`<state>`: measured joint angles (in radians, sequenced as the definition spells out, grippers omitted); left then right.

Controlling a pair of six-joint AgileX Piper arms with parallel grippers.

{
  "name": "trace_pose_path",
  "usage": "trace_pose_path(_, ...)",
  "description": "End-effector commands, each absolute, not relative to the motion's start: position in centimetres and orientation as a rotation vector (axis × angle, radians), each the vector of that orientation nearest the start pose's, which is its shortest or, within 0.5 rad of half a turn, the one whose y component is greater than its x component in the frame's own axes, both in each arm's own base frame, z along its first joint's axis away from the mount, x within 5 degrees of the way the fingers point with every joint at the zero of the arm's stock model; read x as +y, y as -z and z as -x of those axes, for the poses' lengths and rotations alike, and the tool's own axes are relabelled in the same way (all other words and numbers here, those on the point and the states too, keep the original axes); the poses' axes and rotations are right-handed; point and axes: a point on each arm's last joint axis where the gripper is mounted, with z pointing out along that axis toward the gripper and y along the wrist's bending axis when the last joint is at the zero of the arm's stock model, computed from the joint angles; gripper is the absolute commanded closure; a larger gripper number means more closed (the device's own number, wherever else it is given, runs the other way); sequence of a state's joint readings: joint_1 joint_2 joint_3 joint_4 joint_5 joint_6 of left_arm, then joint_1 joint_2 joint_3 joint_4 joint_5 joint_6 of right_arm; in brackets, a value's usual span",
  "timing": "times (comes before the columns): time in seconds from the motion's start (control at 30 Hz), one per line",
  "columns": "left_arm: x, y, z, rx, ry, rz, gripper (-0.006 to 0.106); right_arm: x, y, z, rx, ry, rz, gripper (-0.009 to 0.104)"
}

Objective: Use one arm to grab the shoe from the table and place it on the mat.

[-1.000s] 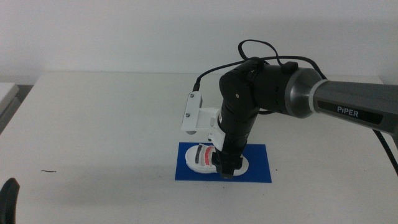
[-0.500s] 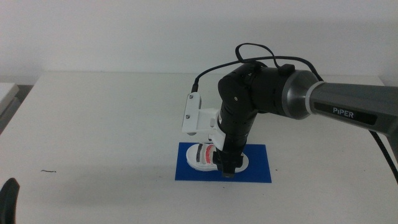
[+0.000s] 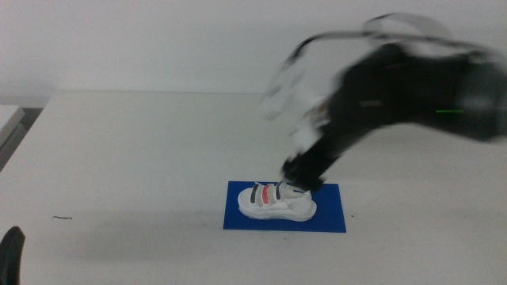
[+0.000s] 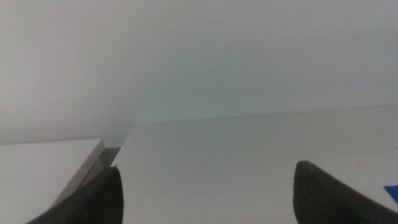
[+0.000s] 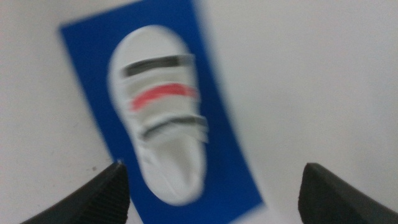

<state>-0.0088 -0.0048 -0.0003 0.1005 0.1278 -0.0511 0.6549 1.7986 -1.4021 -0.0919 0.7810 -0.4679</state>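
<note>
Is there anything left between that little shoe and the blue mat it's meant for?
Nothing visible: the shoe already sits on the mat. The right end effector is open above it, holding nothing.

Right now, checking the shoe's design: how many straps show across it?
3, side by side across the shoe lying on the mat: a dark strap, a red strap in the middle, another dark strap.

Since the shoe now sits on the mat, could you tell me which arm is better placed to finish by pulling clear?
Right. The right gripper, open, hangs just above the shoe on the mat; the left gripper waits far off.
</note>
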Motion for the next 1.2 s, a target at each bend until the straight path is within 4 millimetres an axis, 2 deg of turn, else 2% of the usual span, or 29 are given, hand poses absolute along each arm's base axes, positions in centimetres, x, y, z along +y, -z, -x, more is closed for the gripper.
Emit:
trace_pose_path(0.0,0.1,-20.3,-5.6,1.599,-0.034,-0.032,0.007,19.2,-28.7,-28.8,2.204,-0.003,1.140,0.004)
trace_pose_path(0.13,0.1,-20.3,-5.6,1.599,-0.034,-0.032,0.007,11.6,-30.3,-23.4,2.086,-0.135,0.651,0.004)
trace_pose_path(0.23,0.1,-20.3,-5.6,1.599,-0.034,-0.032,0.007,7.1,-29.8,-19.0,1.987,-0.129,0.474,0.004)
trace_pose_path(0.33,0.1,-20.3,-5.6,1.599,-0.034,-0.032,0.007,4.0,-28.4,-15.1,1.946,-0.103,0.330,0.004)
trace_pose_path(0.43,0.1,-20.3,-5.6,1.599,-0.034,-0.032,0.007,1.7,-26.7,-12.5,1.927,-0.055,0.178,0.004)
trace_pose_path(0.6,0.1,-20.3,-5.6,1.599,-0.034,-0.032,0.007,0.1,-24.8,-9.3,1.841,0.004,0.021,0.004)
trace_pose_path(0.77,0.1,-20.3,-5.6,1.599,-0.034,-0.032,0.007,0.0,-23.4,-6.9,1.736,0.007,0.003,0.004)
trace_pose_path(1.0,0.1,-20.3,-5.6,1.599,-0.034,-0.032,0.007,0.0,-19.4,-5.6,1.694,0.003,-0.002,0.004)
trace_pose_path(1.17,0.1,-20.3,-5.6,1.599,-0.034,-0.032,0.007,0.0,-19.1,-5.5,1.727,-0.008,-0.009,0.004)
